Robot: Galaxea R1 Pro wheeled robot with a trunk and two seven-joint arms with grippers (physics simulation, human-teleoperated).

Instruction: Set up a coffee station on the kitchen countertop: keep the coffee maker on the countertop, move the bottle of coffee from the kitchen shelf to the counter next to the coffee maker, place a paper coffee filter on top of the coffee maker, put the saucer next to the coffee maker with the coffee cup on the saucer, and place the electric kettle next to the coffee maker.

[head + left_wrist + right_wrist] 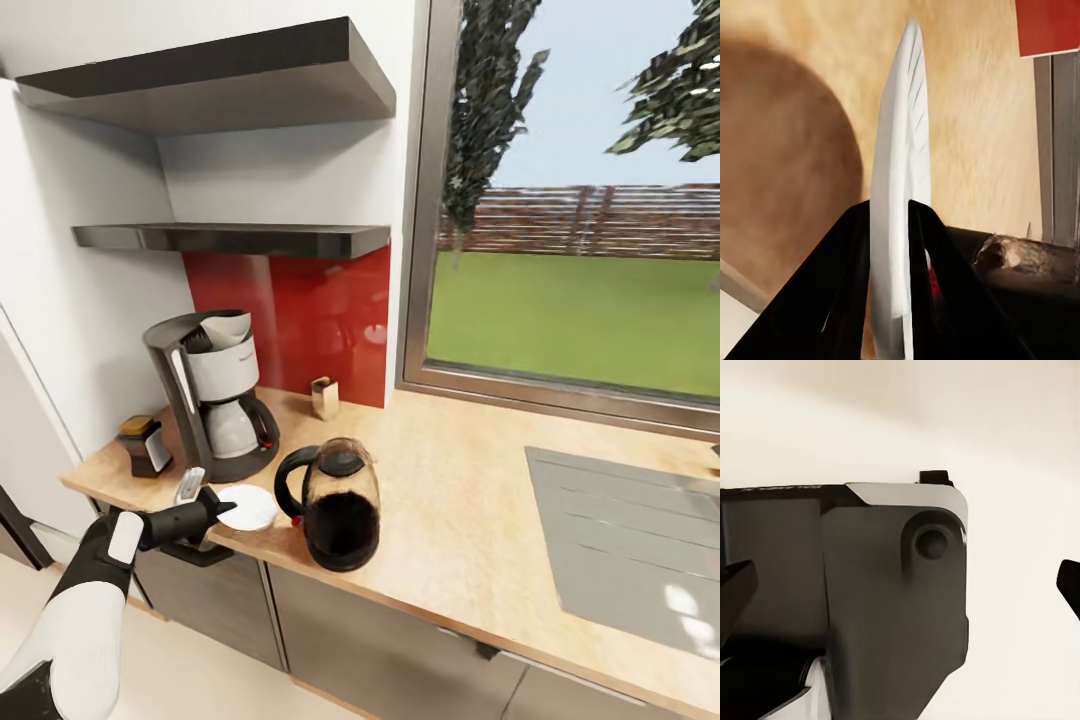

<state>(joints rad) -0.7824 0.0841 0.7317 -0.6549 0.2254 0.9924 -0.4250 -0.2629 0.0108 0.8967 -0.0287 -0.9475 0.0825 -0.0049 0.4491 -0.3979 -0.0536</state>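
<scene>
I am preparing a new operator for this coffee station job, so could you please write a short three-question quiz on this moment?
1. True or false: the left gripper is shut on the white paper coffee filter.
2. Which thing stands nearest the paper coffee filter on the countertop? A. the electric kettle B. the small brown carton by the red backsplash C. the dark bottle with the yellow lid
3. Fill in: the coffee maker stands under the lower wall ____.

Key: 1 true; 2 A; 3 shelf.
</scene>
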